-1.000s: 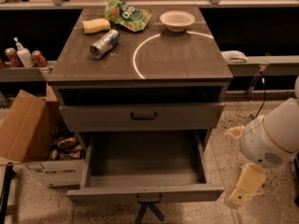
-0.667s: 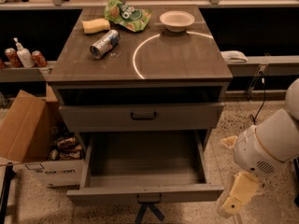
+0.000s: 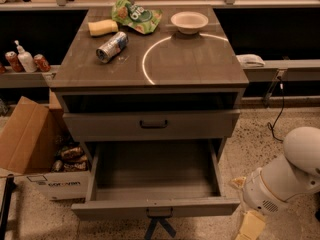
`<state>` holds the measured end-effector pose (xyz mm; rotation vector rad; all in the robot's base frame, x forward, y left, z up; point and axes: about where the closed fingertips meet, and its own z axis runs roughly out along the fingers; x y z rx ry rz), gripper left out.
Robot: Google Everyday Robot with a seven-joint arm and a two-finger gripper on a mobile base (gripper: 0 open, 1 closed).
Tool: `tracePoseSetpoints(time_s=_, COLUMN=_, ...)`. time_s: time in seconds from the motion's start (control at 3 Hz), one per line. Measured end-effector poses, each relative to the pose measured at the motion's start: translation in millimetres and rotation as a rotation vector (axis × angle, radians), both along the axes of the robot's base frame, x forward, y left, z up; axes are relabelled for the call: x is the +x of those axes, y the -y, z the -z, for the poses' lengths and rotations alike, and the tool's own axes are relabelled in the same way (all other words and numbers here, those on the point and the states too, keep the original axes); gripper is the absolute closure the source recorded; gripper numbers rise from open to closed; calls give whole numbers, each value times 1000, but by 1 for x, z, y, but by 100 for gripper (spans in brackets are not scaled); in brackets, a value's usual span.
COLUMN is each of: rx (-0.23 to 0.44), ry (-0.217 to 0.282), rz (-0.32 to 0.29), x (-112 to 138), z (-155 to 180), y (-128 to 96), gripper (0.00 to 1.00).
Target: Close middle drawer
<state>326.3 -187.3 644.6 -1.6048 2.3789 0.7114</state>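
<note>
Middle drawer [image 3: 155,174] found pulled out: deep, matte grey-brown box, flat low front
Pale gripper [image 3: 250,227] seen low, beside its right front corner; fully open

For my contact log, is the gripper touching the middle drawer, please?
Cannot tell: camera view shows the gripper beside the middle drawer; any gap is unclear.

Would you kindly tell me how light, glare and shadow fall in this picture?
Camera view: a bright arc of glare curves across the cabinet top; the open middle drawer lies in dim shadow inside; the gripper, bottom right beside the drawer's front corner, is well lit but cut off by the frame's edge.
</note>
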Motion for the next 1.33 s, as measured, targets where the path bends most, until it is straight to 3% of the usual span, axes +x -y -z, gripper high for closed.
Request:
tracePoseSetpoints(time_s=0.67, rx=-6, ry=-16, rz=2, x=1, z=8, y=1, gripper=0)
tracePoseSetpoints(time_s=1.33, rx=-82, ry=-25, rz=22, x=4, z=41, y=11, gripper=42)
